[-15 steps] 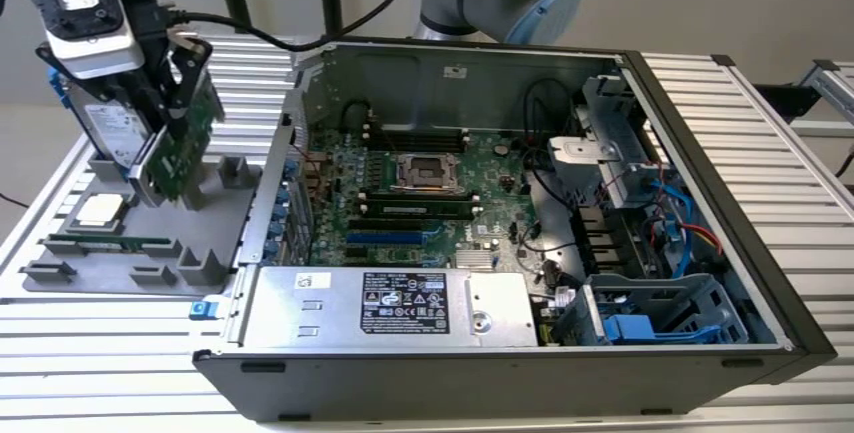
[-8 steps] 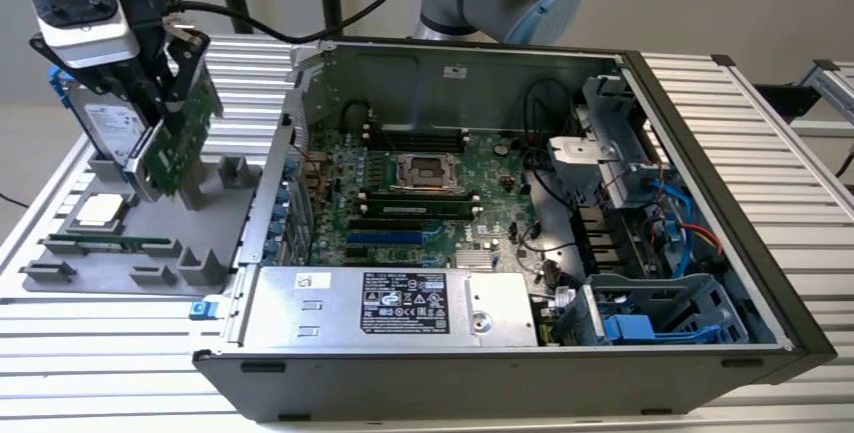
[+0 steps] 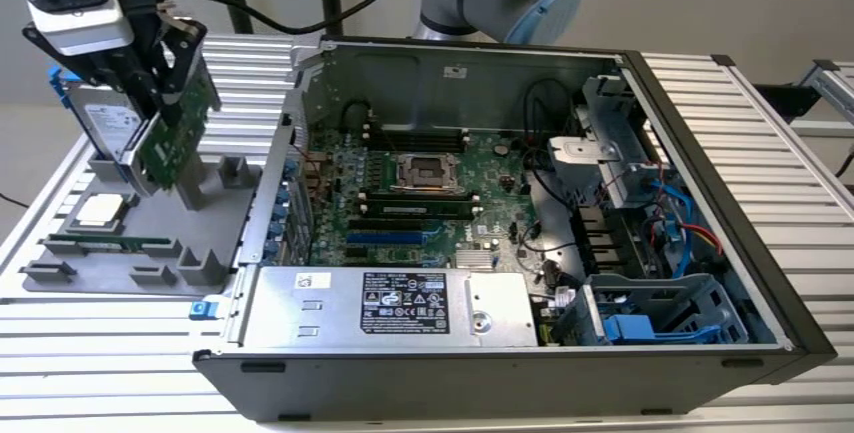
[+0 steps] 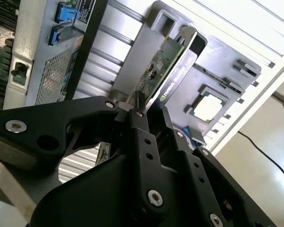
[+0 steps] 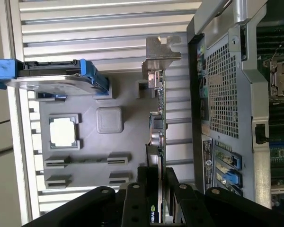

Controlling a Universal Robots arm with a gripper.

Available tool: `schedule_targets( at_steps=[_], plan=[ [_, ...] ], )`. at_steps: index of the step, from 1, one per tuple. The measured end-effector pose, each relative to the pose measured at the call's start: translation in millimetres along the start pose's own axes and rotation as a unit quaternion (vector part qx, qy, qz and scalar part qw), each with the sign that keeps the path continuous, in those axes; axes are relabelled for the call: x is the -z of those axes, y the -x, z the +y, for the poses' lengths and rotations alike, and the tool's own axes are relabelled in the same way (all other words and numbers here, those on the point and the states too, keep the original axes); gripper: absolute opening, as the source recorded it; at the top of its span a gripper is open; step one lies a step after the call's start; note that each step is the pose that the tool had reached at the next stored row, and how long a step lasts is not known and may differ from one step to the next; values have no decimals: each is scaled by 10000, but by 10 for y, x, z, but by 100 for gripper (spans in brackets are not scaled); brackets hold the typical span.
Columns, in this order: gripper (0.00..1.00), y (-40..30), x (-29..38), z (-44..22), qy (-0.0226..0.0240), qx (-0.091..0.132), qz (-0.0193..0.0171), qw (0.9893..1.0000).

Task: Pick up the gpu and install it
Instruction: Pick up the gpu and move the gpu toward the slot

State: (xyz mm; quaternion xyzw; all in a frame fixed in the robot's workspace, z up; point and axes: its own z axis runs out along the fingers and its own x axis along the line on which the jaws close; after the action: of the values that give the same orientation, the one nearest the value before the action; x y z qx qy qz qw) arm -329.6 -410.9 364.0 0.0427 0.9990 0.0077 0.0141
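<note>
The gpu point(image 3: 174, 133), a green card with a silver end bracket point(image 5: 161, 52), stands on edge over the grey holder tray point(image 3: 80, 278) at the exterior view's left. My gripper point(image 3: 158, 93) comes down on its upper edge. In both wrist views the black fingers point(image 4: 138, 130) sit on either face of the card point(image 4: 163, 71), shut on it. Whether its lower edge rests in the holder's slot or is raised I cannot tell. The open computer case point(image 3: 441, 373) lies to the exterior view's right of the tray, with its motherboard point(image 3: 427, 193) exposed.
A silver hard drive with blue rails point(image 3: 96, 118) stands in the tray just beside the card. A processor chip point(image 3: 100, 211) and a memory stick point(image 3: 114, 243) lie lower on the tray. The case wall point(image 5: 222, 85) runs close along the card's other side.
</note>
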Motion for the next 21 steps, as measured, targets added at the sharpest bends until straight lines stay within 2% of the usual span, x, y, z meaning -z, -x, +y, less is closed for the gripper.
schedule_targets(
  at_steps=[9, 21],
  plan=[
    [0, 2, 54, 1, 0, 3, 0, 10000],
    [0, 3, 75, 1, 0, 3, 0, 10000]
  ],
)
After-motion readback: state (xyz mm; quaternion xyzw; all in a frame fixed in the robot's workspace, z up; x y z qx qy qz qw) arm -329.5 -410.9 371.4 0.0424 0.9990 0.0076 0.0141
